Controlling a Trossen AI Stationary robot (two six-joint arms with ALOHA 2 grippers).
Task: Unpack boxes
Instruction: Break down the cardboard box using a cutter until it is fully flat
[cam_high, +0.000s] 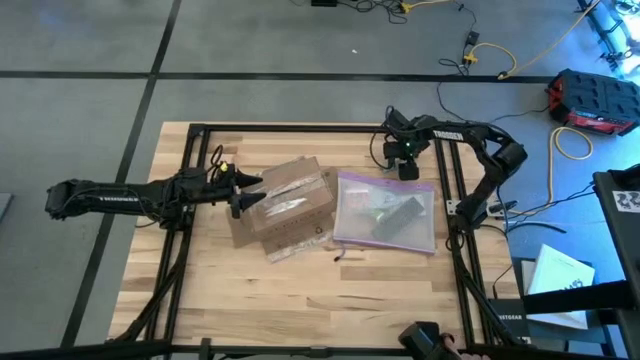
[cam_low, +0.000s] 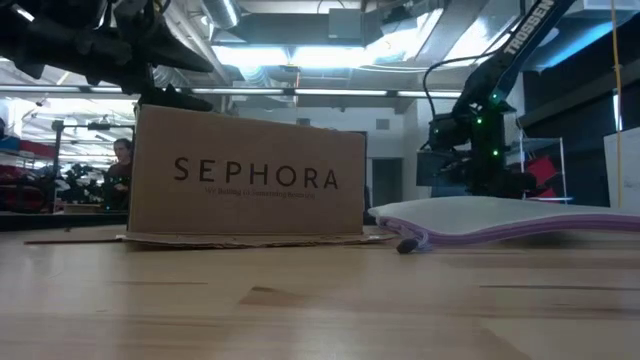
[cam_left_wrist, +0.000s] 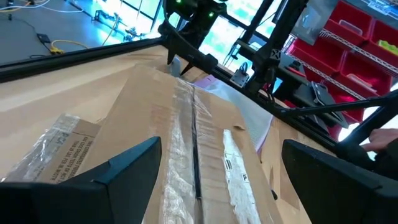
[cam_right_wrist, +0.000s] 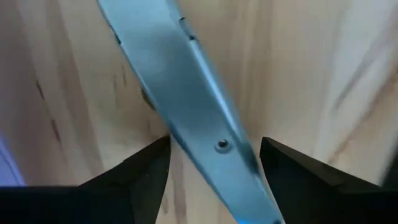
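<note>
Brown box (cam_high: 283, 205), black lettering; clear bag (cam_high: 386, 212), purple edge.

The side of the brown box (cam_low: 248, 177) facing me across the surface reads "SEPHORA" in black capitals, with a finer line beneath it too small to read. My left arm (cam_high: 100, 198) carries white "TROSSEN" lettering.

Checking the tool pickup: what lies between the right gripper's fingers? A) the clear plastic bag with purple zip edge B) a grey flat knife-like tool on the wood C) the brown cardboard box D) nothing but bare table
B: in the right wrist view the grey flat knife-like tool lies on the wooden table between the open fingers of the right gripper.
</note>
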